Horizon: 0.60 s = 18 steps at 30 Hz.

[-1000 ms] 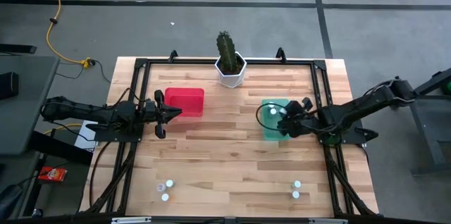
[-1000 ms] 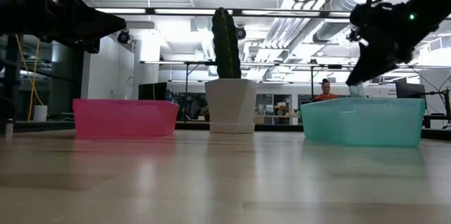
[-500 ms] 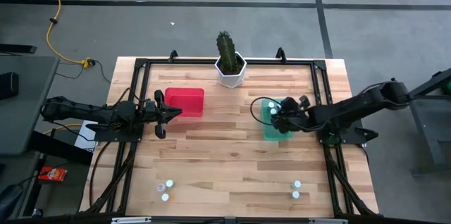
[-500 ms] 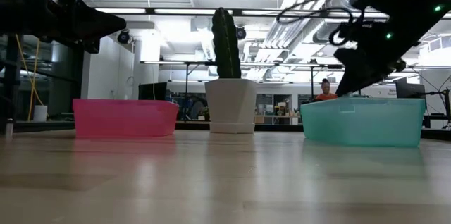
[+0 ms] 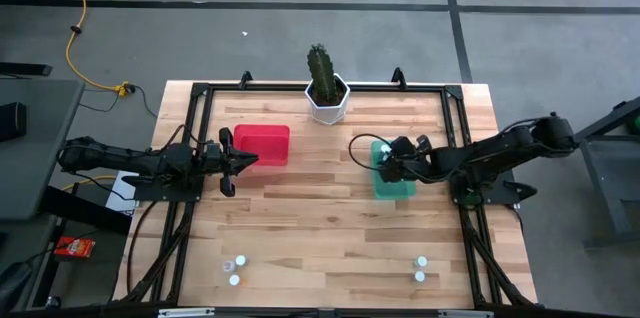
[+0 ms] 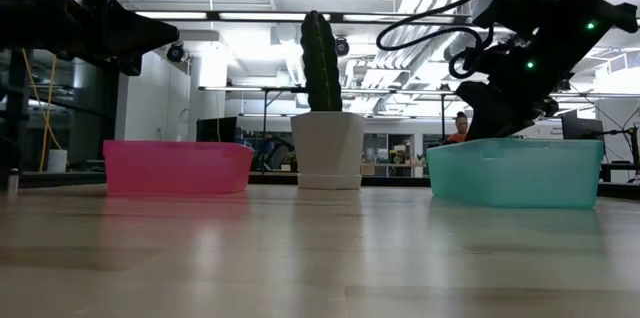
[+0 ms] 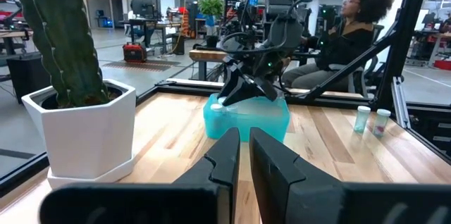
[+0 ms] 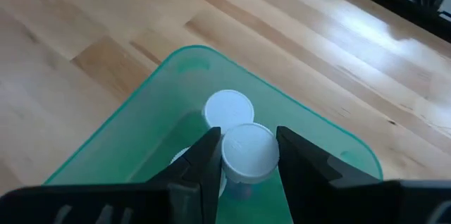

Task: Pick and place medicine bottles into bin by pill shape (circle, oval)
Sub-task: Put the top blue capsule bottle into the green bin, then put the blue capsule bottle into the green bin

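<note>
Holding a white-capped medicine bottle [image 8: 247, 151] between my right hand's fingers [image 8: 199, 160], jaws closed on its cap, right over the teal bin [image 5: 392, 186]. Right wrist view shows one more white cap [image 8: 227, 106] already down inside that bin, just beyond the one I grip, maybe a third pale shape under my near finger, can't tell. My right hand [image 5: 388, 162] sits at the bin's far-left part on the right half of the tabletop [image 5: 320, 238]; in the low view it hangs just above the bin's rim.

Step in hand, as I judge it: the place part of a pick-and-place, bottle at the drop spot, not released yet. Next move calls for spreading the fingers so the bottle drops in beside the other cap, then lifting clear without catching the bin wall. Pill shape on the label not readable, so I can't confirm this is the correct bin.

Left to sort: three bottles [image 5: 235, 268] at the near left edge of the tabletop, two more [image 5: 420, 269] at the near right, well apart from both bins. Pink bin [image 5: 263, 144] on the left looks empty from above. My left hand [image 5: 247, 161] waits just beside the pink bin's near-left corner, fingers closed together, holding nothing. Cactus pot [image 5: 327, 98] stands at the far middle, out of the way.
</note>
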Tool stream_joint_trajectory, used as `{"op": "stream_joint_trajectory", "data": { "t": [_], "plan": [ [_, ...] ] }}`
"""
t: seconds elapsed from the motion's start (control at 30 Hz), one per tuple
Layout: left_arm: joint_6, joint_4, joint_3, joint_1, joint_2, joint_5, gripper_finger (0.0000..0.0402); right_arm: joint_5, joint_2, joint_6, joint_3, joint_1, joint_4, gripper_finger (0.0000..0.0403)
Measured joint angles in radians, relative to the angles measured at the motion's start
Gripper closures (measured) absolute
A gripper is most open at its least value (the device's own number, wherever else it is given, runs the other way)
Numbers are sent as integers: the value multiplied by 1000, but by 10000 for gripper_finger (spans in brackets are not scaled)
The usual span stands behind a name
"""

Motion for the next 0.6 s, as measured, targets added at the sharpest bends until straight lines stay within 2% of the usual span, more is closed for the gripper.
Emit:
{"op": "stream_joint_trajectory", "data": {
  "t": [0.27, 0.6],
  "plan": [
    [0, 0, 0, 0, 0, 0, 378, -7, 0, 26, 1, -1, -4, 273],
    [0, 0, 0, 0, 0, 0, 378, -6, -40, 19, 8, -1, -54, 203]
  ]
}}
